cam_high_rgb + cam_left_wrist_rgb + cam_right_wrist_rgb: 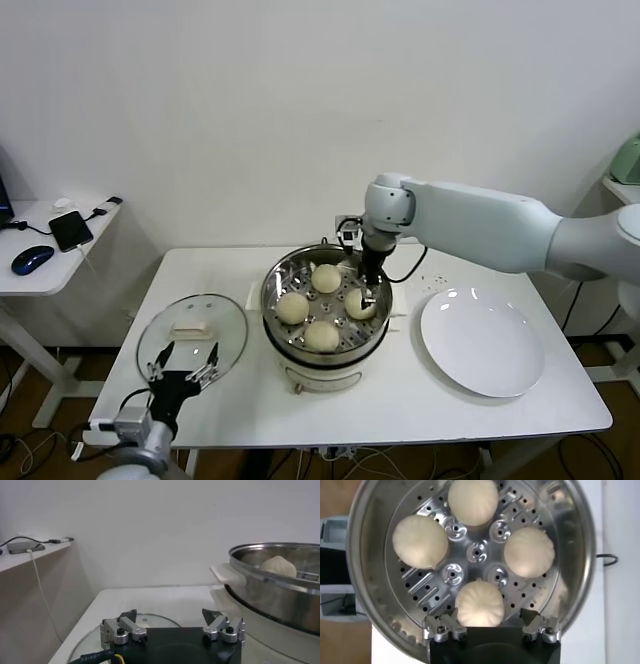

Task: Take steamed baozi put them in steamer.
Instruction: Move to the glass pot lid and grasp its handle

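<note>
From the head view, all four buns [322, 335] sit inside the steamer [325, 300]; plate [482, 341] bare. Left wrist view: left gripper [172, 625] open, idle over glass lid [150, 620]. Right wrist view: right gripper [492, 621] open above the nearest bun [480, 604], holding nothing. Loading appears done.

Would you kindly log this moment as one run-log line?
baozi: four in steamer | right gripper: open above | left gripper: open, over lid

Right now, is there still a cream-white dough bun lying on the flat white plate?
No: the flat white plate is bare in the head view, and all four cream-white dough buns sit on the perforated tray inside the shiny steel steamer.
</note>
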